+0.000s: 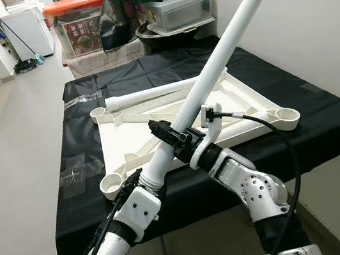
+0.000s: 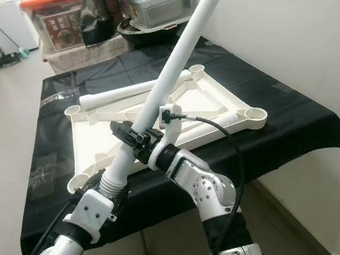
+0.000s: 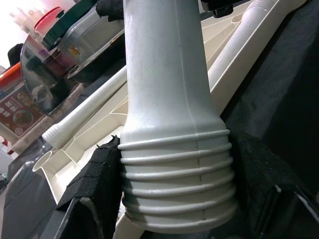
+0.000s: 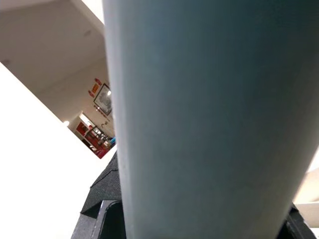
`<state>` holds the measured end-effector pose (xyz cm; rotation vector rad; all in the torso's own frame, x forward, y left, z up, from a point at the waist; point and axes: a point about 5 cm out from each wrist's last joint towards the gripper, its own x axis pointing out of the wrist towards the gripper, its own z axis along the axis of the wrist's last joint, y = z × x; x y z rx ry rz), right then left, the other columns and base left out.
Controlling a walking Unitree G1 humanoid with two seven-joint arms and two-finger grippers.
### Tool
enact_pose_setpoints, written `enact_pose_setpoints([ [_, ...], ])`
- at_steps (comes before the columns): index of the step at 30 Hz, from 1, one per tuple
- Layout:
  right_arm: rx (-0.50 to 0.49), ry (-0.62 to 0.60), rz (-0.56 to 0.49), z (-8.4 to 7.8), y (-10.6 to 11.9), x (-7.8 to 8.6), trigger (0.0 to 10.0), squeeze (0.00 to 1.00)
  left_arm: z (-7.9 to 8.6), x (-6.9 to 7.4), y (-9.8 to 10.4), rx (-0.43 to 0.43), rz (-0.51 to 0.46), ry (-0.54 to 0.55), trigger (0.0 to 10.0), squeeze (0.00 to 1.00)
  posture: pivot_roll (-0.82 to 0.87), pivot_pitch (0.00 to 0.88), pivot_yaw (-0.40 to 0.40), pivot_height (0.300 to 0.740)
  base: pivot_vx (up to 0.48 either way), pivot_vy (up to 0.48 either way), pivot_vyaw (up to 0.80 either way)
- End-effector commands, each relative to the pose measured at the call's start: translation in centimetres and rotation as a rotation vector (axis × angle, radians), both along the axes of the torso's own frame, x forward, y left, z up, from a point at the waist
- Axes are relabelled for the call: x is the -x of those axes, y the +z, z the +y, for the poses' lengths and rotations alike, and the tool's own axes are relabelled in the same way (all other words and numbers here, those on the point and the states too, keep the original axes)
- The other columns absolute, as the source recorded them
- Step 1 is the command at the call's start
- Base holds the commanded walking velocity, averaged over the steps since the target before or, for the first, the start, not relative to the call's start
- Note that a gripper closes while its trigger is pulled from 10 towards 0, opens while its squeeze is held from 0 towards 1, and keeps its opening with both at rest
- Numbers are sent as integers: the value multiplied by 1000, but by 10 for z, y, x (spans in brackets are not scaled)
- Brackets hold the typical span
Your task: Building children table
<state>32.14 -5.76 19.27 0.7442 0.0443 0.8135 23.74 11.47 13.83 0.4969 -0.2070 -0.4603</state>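
Both grippers clamp one white table leg (image 1: 222,48), which slants from the lower centre of the head view up to the upper right. The left gripper (image 1: 141,182) pinches the leg's ribbed, threaded lower end; in the left wrist view its padded black fingers (image 3: 97,186) press against both sides of the ridged collar. The right gripper (image 1: 178,138) grips the smooth shaft a little higher up, its fingers (image 4: 102,199) pressed tight to the tube, which looms large in the right wrist view.

Behind the leg, the upturned white tabletop frame (image 1: 127,144) lies flat on a table draped in black cloth (image 1: 296,104), a round socket (image 1: 286,115) at each visible corner. A second white leg (image 1: 152,93) rests across the frame's far side. Lidded plastic storage boxes (image 1: 180,9) stand stacked beyond the table at the top of the picture, with a small white cabinet (image 1: 28,30) at upper left.
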Motion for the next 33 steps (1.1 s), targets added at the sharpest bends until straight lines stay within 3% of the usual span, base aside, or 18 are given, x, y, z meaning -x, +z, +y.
enact_pose_setpoints([
  [1,-28,32,-35,14,12,0,2902,0,-12,7,-12,-30,54,-85,10000,0,-94,0,22,740,0,0,0],
  [2,-28,32,-35,14,12,0,2902,0,-12,7,-12,-30,54,-85,10000,0,-94,0,22,740,0,0,0],
  [3,-27,32,-38,14,12,1,0,0,-10,6,-12,-35,50,-79,10000,0,-94,0,24,740,0,0,0],
  [8,-22,28,-43,14,12,1,0,0,-8,5,-12,-38,51,-79,10000,0,-94,0,24,740,0,0,0],
  [14,-31,21,-42,14,13,0,0,0,-4,5,-22,-34,127,-57,10000,0,-96,0,29,740,0,0,0],
  [15,-32,21,-44,14,13,0,0,0,-3,5,-24,-29,136,-49,10000,1000,-96,0,29,740,0,0,0],
  [24,-51,17,-60,13,21,-3,0,0,20,2,-37,-68,184,39,10000,1000,-94,0,29,740,0,0,0],
  [25,-53,6,-64,10,22,-5,0,0,22,3,-38,-73,180,49,10000,0,-93,0,28,740,0,0,0],
  [29,-57,-25,-75,3,27,-10,431,0,27,6,-40,-57,180,75,10000,0,-92,0,30,740,0,0,0],
  [30,-52,-58,-83,-3,31,-16,10000,0,28,9,-42,-40,187,87,10000,0,-91,0,28,740,0,0,0],
  [33,-47,-90,-90,-9,34,-21,10000,0,28,11,-43,-30,193,96,10000,0,-91,0,28,740,0,0,0],
])
